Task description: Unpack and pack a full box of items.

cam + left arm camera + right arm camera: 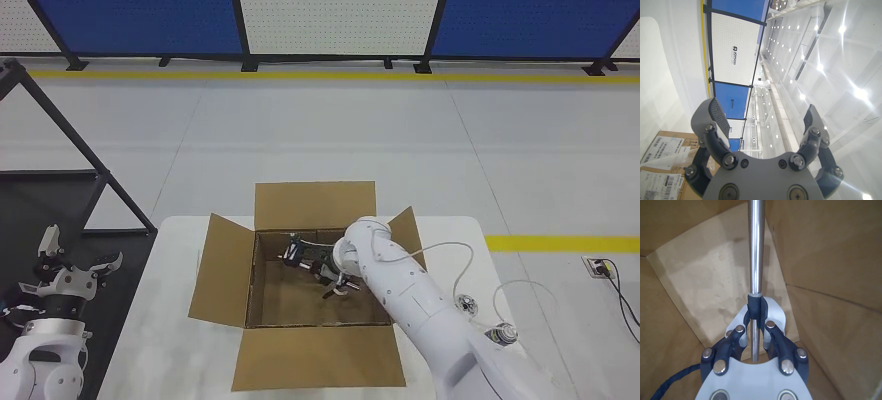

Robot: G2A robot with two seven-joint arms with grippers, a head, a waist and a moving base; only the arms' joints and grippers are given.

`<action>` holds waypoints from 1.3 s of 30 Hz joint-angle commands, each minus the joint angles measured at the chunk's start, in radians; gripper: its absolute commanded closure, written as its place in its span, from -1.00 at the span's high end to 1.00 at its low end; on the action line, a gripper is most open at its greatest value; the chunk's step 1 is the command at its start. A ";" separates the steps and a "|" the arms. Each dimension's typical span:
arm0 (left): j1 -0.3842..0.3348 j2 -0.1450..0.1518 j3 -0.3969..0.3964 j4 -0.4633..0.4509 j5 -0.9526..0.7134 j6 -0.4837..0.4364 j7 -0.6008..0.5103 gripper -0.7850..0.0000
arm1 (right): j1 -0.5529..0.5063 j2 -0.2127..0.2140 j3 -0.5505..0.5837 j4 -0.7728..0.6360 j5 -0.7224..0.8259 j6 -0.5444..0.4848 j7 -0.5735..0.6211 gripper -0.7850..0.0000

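Box (315, 205), flaps open, task apparently midway: right gripper (755, 311) jaws clamped on steel rod (755, 256) inside; left gripper (762, 111) jaws wide, empty.

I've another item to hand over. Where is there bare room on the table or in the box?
Free: the table strip between its left edge and the box; the box floor around the rod. Crowded: the box's right half, where the right gripper holds the rod, and the table right of it, crossed by that arm.
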 commanded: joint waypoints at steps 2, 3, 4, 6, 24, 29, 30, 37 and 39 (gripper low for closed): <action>0.000 0.000 0.000 0.000 0.000 0.000 0.000 1.00 | -0.005 0.019 0.003 -0.044 -0.025 -0.004 -0.021 -1.00; 0.000 0.000 0.000 0.000 0.000 0.000 0.000 1.00 | -0.010 0.026 0.005 -0.063 -0.033 -0.003 -0.021 -1.00; 0.000 0.000 0.000 0.000 0.000 0.000 0.000 1.00 | -0.015 0.034 0.009 -0.082 -0.040 0.004 -0.016 -1.00; 0.000 0.000 0.000 0.000 0.000 0.000 0.000 1.00 | -0.030 0.049 0.018 -0.130 -0.047 0.014 0.003 -1.00; 0.000 0.000 0.000 0.000 0.000 0.000 0.000 1.00 | -0.501 0.310 0.351 -1.137 -0.227 -0.059 0.318 -1.00; 0.000 0.000 0.000 0.000 0.000 0.000 0.000 1.00 | -0.570 0.331 0.403 -1.223 -0.232 -0.088 0.323 -1.00; 0.000 0.000 0.000 0.000 0.000 0.000 0.000 1.00 | -0.570 0.331 0.403 -1.223 -0.232 -0.088 0.323 -1.00; 0.000 0.000 0.000 0.000 0.000 0.000 0.000 1.00 | -0.570 0.331 0.403 -1.223 -0.232 -0.088 0.323 -1.00; 0.000 0.000 0.000 0.000 0.000 0.000 0.000 1.00 | -0.570 0.331 0.403 -1.223 -0.232 -0.088 0.323 -1.00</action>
